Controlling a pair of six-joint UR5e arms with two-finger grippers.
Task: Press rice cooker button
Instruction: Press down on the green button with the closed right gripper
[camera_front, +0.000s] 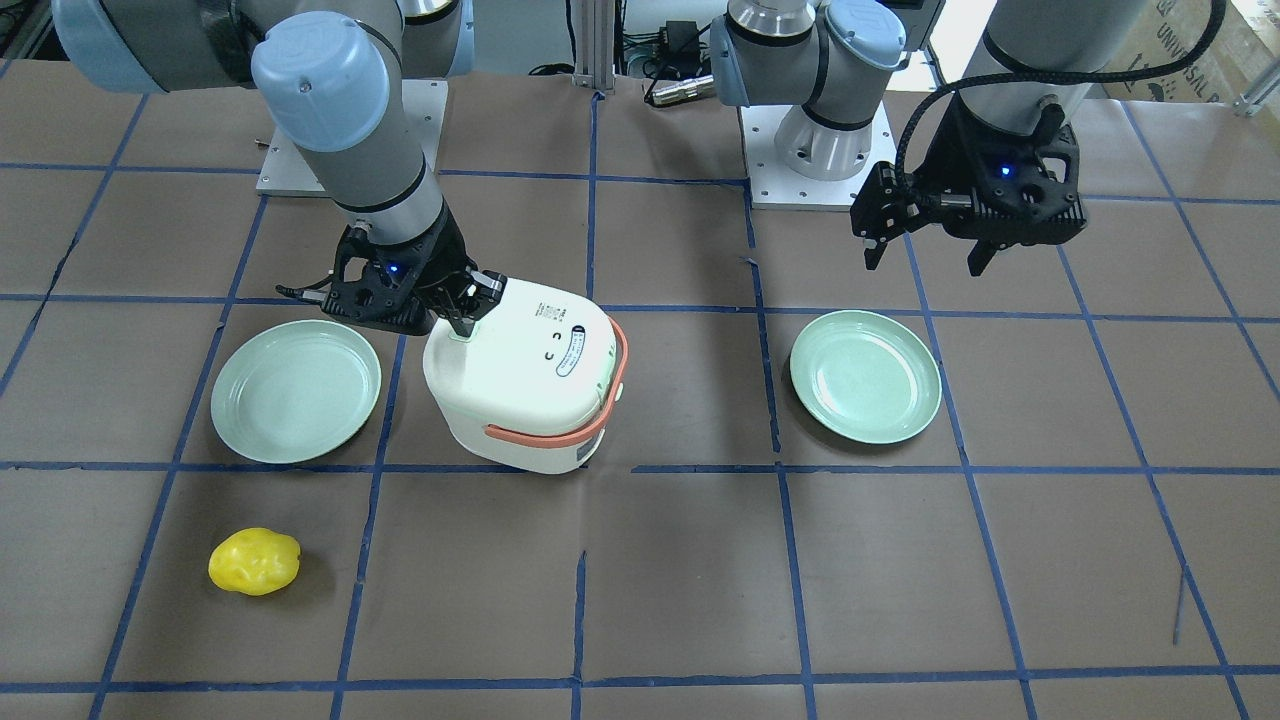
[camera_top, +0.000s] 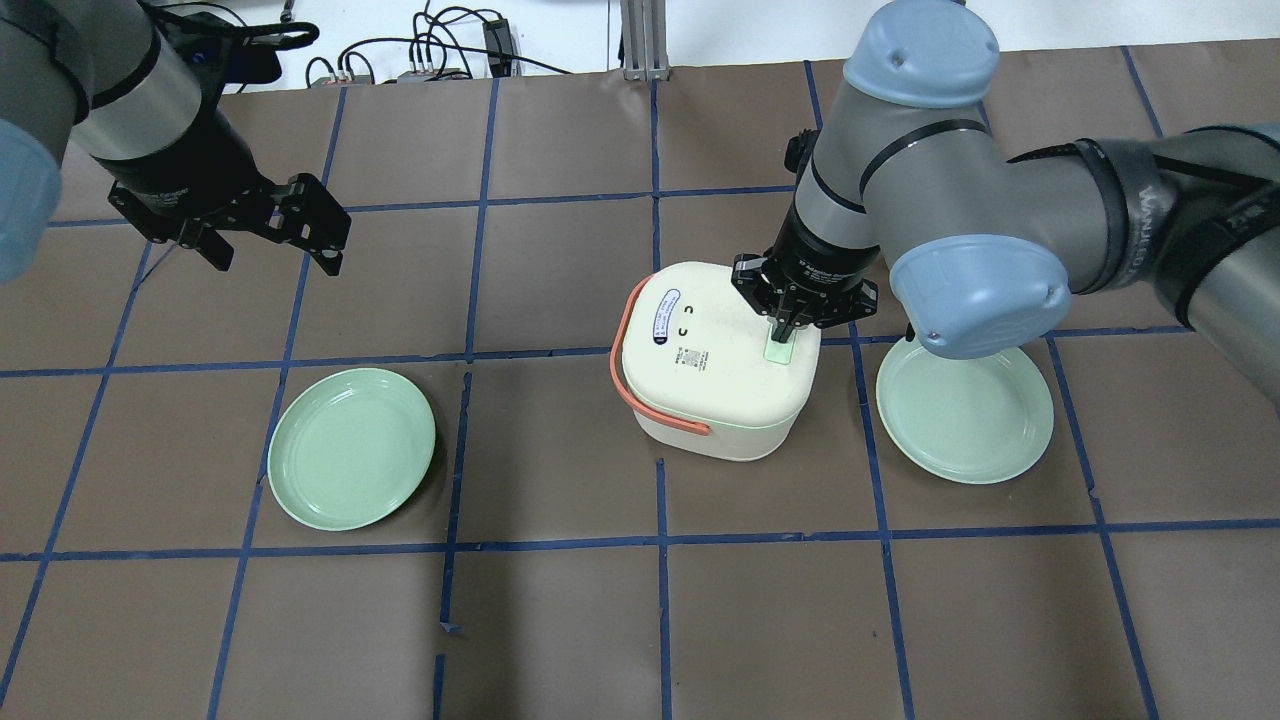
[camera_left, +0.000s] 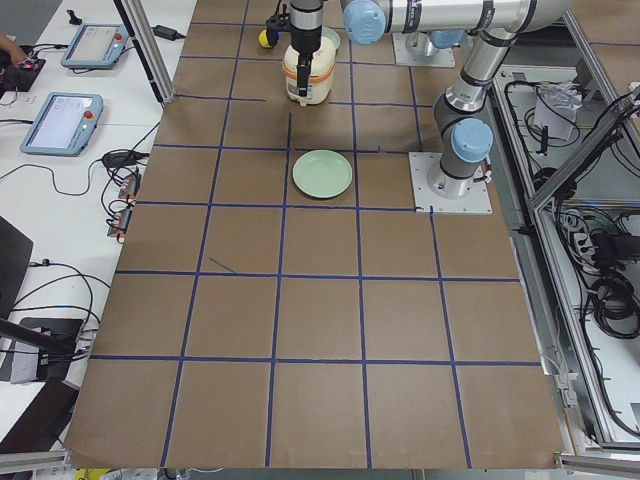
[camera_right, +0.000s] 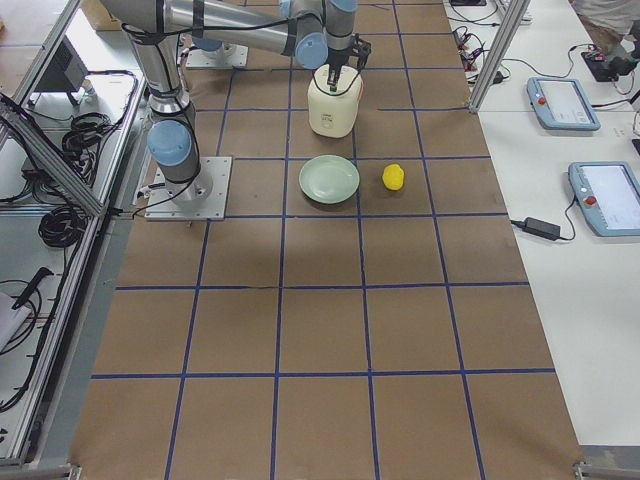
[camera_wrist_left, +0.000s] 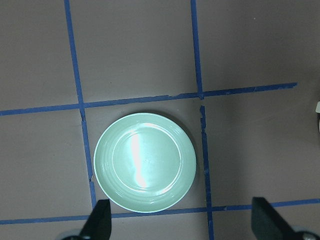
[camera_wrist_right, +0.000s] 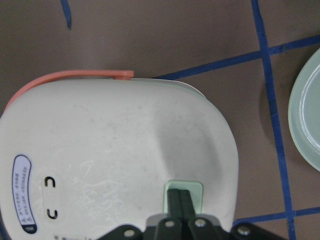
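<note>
Right pincer: the black two-finger right gripper (camera_wrist_right: 179, 192) has its fingers pressed together into one blunt tip and points straight down.
Button: that tip rests on the small pale-green square button (camera_wrist_right: 197, 196), set in a shallow dip near one edge of the lid. I cannot tell whether the button is actually depressed.
Cooker: the small rounded white rice cooker (camera_top: 715, 375) with a salmon-orange handle (camera_top: 622, 372) stands upright near the middle of the brown paper-covered table (camera_top: 560, 620). Its lid lies flat and closed.
Nearby: a round mint-green plate (camera_top: 965, 412) lies just beside the cooker, under the right arm.
Left pincer: the black left gripper (camera_top: 272, 256) hangs with fingers spread wide and empty, high above a second mint-green plate (camera_wrist_left: 145, 162), well apart from the cooker.
Off to one side: a lumpy yellow object (camera_front: 254, 561) lies on its own.
Done: approach and alignment look finished, and contact is made.
Left: probably the downward push itself, or its completion, followed by lifting clear.
</note>
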